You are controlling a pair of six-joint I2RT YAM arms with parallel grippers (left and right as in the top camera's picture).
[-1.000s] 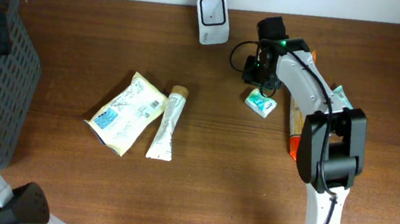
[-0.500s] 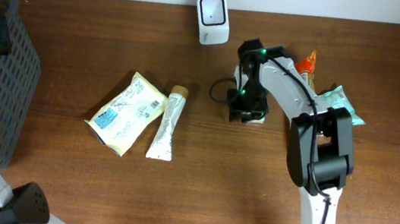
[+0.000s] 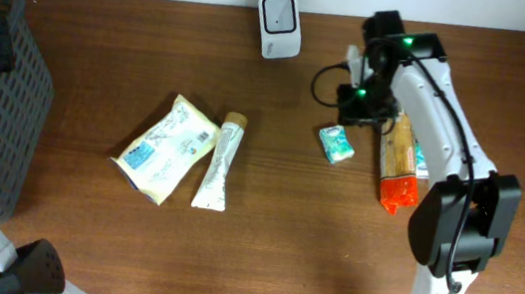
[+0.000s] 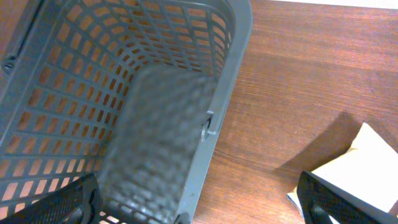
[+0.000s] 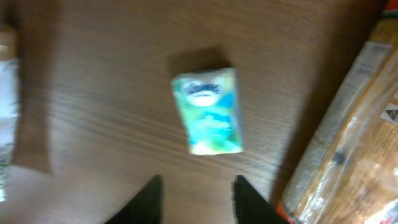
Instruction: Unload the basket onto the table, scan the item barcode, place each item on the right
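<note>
Two fingertips (image 5: pixel 149 200) of right hand (image 5: pixel 198 186) apart, blurred; green packet (image 5: pixel 208 112) print unreadable

Table (image 3: pixel 279 255): scanner (image 3: pixel 281 13), tube (image 3: pixel 220 161), pouch (image 3: pixel 166 146), green packet (image 3: pixel 336 143)

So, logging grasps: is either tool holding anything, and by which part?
Nothing is held. The right tool hangs open, clear of the small green plastic packet; the left tool is open too.
</note>
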